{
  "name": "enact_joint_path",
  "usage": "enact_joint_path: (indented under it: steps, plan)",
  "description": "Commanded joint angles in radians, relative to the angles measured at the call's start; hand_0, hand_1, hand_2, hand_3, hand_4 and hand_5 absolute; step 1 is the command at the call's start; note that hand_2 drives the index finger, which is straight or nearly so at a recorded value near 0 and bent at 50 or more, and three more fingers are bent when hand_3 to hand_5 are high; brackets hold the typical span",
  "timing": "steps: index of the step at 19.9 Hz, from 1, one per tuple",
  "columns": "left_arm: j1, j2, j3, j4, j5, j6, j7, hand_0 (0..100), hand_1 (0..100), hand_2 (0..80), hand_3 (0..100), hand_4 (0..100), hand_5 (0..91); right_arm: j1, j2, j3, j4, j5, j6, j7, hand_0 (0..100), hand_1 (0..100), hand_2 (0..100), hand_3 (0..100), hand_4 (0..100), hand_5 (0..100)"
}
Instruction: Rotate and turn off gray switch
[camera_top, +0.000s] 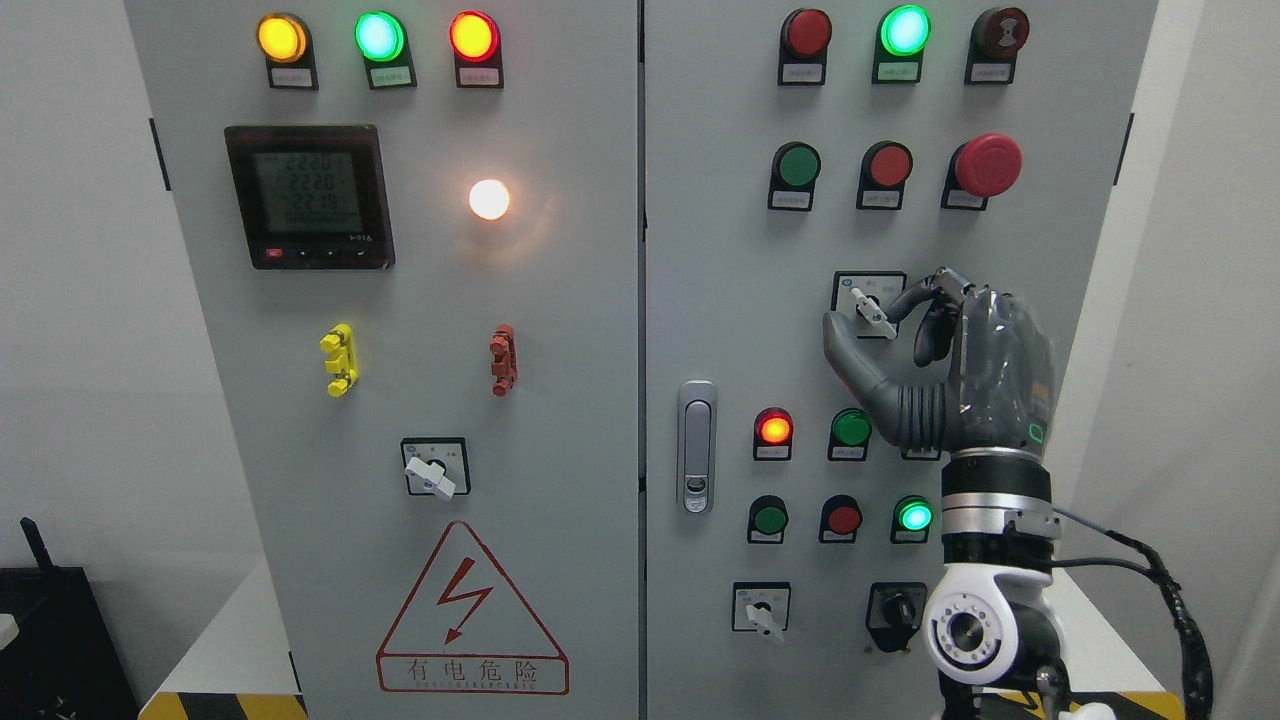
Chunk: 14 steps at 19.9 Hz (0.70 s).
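Right hand raised against the right cabinet door, thumb and fingers around the gray switch, mid-right on that door. Handle tilted down to the right. Bare panel left of it; red mushroom button well above; green button below.
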Motion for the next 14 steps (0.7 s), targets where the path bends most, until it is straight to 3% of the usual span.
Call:
enact_joint_path:
  steps: [1,14]
  plan:
    - [-0.009,0.0,0.008,-0.026,0.02,0.0,0.0,12,39,0.0,0,0,0.0,0.001,-0.001,-0.022,0.0,0.004,-0.001,-0.001,9,44,65,100,95,100]
    - [-0.009,0.0,0.008,-0.026,0.02,0.0,0.0,12,39,0.0,0,0,0.0,0.001,-0.002,-0.023,0.0,0.004,-0.001,0.0,10,44,65,100,96,100]
